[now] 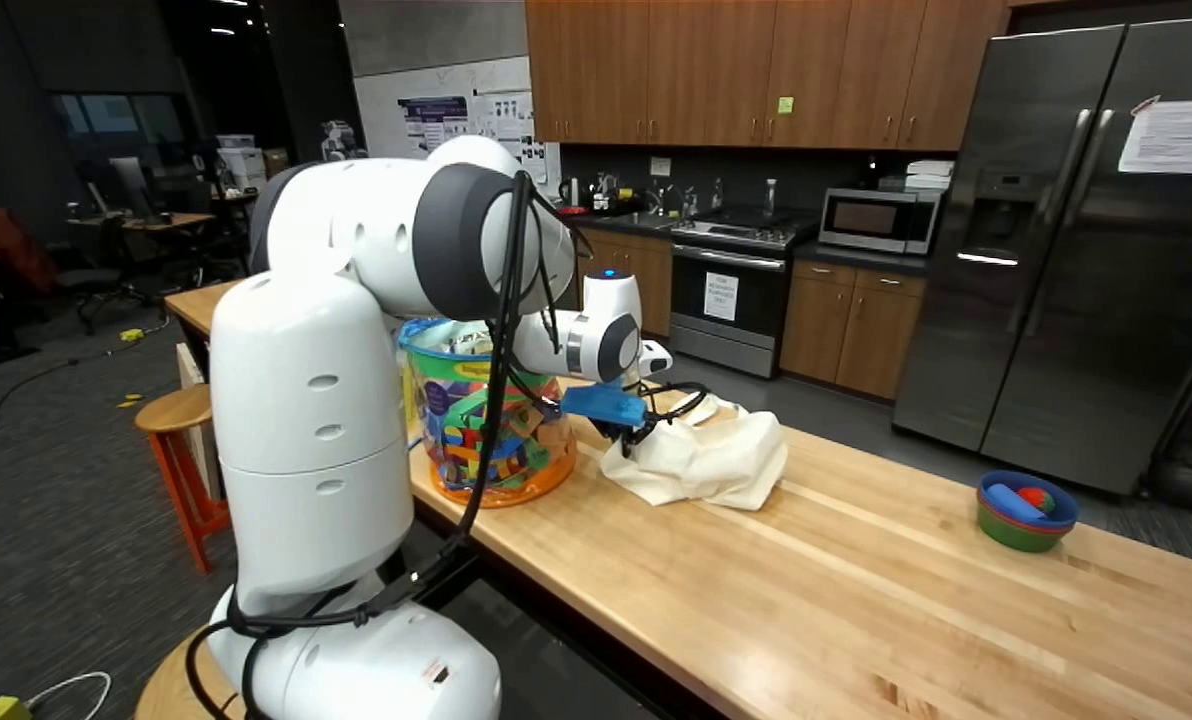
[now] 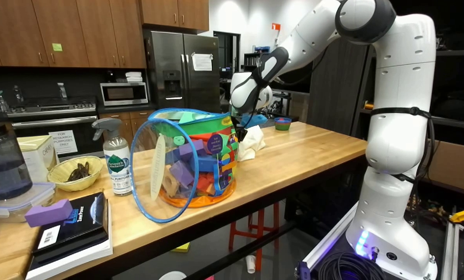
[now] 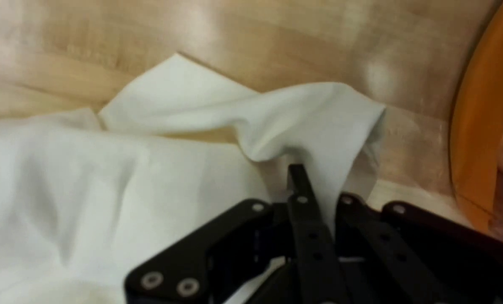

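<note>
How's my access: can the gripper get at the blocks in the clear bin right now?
Probably not as it stands: the gripper is shut on the cream cloth, low beside the clear-walled bin, whose side stands between it and the blocks.

The oven (image 2: 37, 130) bears a sign (image 2: 63, 142): "FOR RESEARCH PURPOSES ONLY".

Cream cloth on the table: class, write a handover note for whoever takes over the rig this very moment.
Gripper: shut on a fold of the cream cloth.
Things: the cloth lies rumpled on the wooden table, near the clear bin of blocks; stacked bowls stand farther off.
Done: a fold is gripped.
Left: cloth not yet released, nor lifted clear of the table.
</note>
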`<state>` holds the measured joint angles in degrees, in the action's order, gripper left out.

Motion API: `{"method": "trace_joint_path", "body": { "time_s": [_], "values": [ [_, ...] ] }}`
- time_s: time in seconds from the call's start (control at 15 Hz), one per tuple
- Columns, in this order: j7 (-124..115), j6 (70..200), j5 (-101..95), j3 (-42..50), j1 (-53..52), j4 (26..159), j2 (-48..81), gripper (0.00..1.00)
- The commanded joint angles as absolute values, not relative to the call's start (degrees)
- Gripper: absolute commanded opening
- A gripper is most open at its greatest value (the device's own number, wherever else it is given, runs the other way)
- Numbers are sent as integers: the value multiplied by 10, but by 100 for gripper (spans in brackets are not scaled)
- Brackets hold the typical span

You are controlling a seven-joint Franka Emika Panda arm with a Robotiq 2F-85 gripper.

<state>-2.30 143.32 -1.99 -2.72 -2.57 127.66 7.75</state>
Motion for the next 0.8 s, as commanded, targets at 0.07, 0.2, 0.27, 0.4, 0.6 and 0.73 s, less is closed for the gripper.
{"method": "trace_joint_path", "body": {
  "time_s": [0.07, 0.2, 0.27, 0.4, 0.6, 0.73],
  "values": [
    [-85, 1426, -29, -20, -29, 1385, -3, 1],
    [-109, 1420, -38, -17, -24, 1419, -27, 1],
    [-119, 1417, -41, -16, -21, 1436, -40, 1],
    [-142, 1407, -56, -11, -12, 1469, -65, 1],
    [-170, 1398, -73, -3, 9, 1520, -104, 1],
    [-188, 1393, -90, 4, 32, 1554, -128, 1]
  ]
}}
